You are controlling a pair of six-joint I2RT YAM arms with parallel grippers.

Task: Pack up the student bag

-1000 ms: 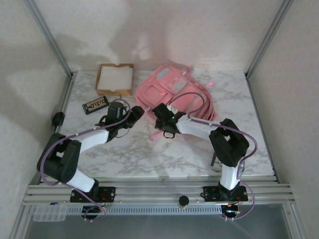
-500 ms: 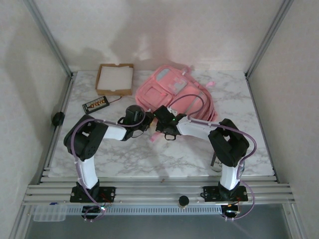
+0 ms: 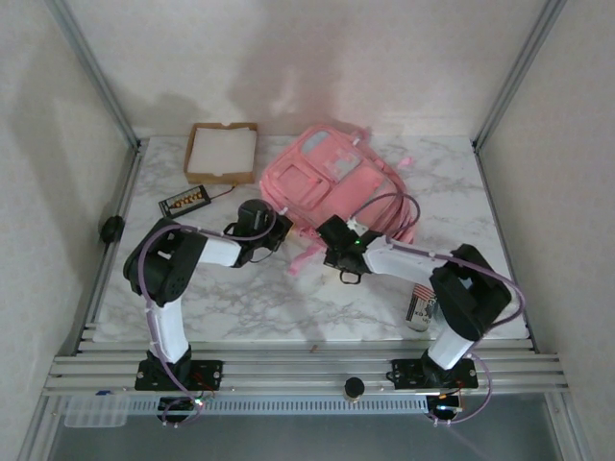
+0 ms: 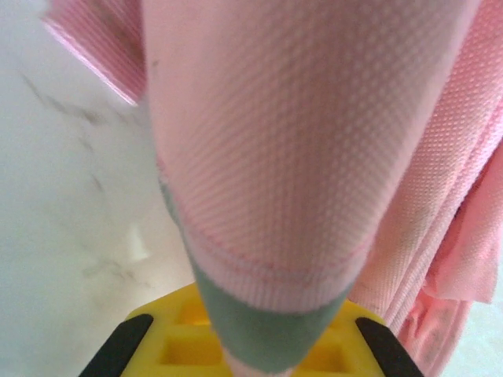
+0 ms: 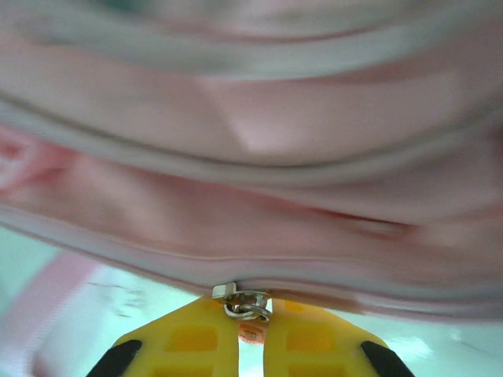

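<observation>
Pink student bag (image 3: 325, 179), grey-veined white table (image 3: 240, 300)

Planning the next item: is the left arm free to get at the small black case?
Probably not yet: the left gripper is shut on a strap of the student bag. Released, its way to the small black case looks open.

I see the student bag (image 3: 327, 178) lying flat on the counter (image 3: 240, 293), upper centre of the overhead frame, front face up and set on a slant. It is pink fabric, with zip pockets (image 3: 306, 184) on the front and a pale blue-grey panel (image 3: 341, 165) toward its far end. Pink straps (image 3: 306, 255) trail off its near edge toward frame centre. My left wrist view has a pink mesh strap (image 4: 267, 181) with a grey-green end running down the middle. My right wrist view has a metal zip pull (image 5: 245, 303) low centre, on a pink zip seam.
</observation>
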